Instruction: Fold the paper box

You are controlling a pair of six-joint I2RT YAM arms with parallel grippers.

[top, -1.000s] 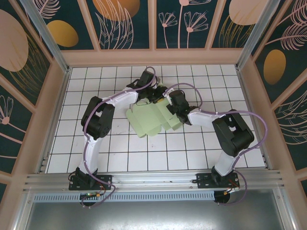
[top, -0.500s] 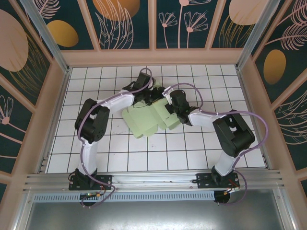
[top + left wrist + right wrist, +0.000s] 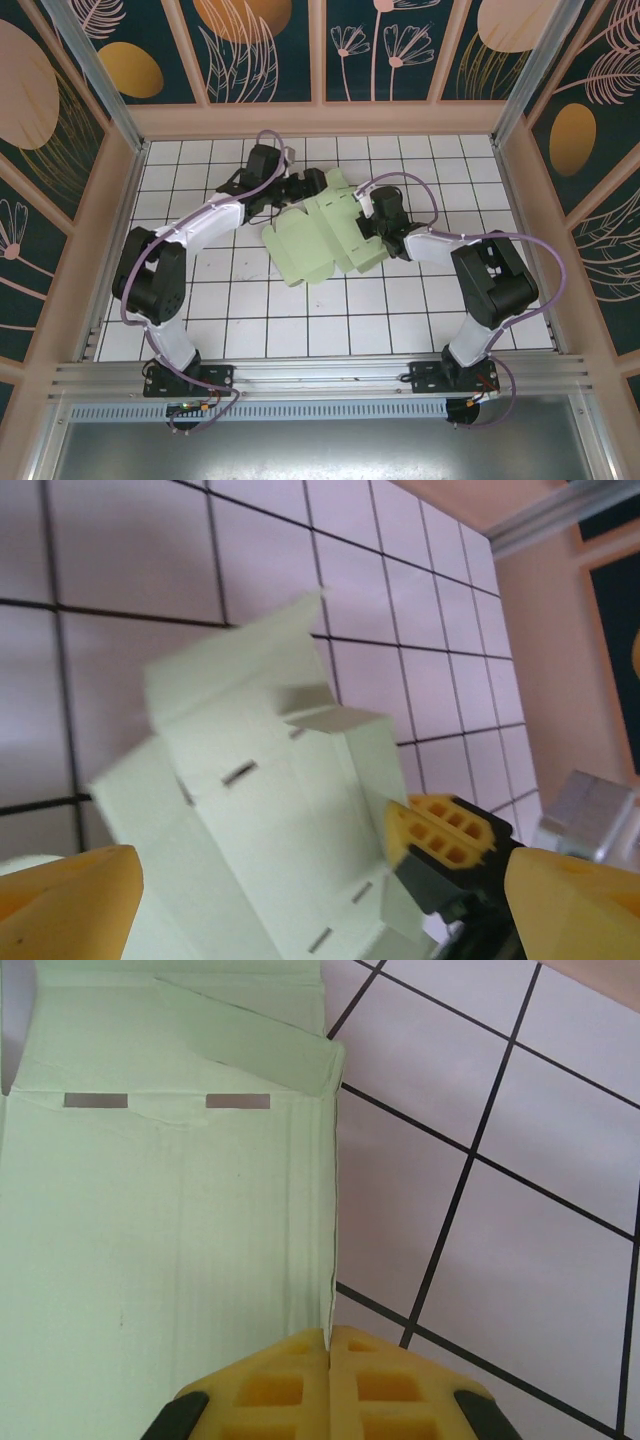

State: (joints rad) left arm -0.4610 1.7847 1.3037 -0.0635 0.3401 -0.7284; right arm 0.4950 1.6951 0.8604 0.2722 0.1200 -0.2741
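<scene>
The right gripper (image 3: 330, 1338) is pinched tight on the paper box (image 3: 318, 238), gripping the side that faces the counter's right edge, with the card caught between its closed jaws. The left gripper (image 3: 320, 910) stands wide, jaws far apart above the box's far-left flaps, holding nothing. The partly folded mint-green box lies near the middle of the tiled counter (image 3: 250, 320), slightly toward its far edge.

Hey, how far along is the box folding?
Early. Done: a few flaps of the box stand creased up; most of it lies flat. In hand: the right gripper pinches its edge; the left gripper hangs open beside it. Left: raising the walls and tucking tabs.
</scene>
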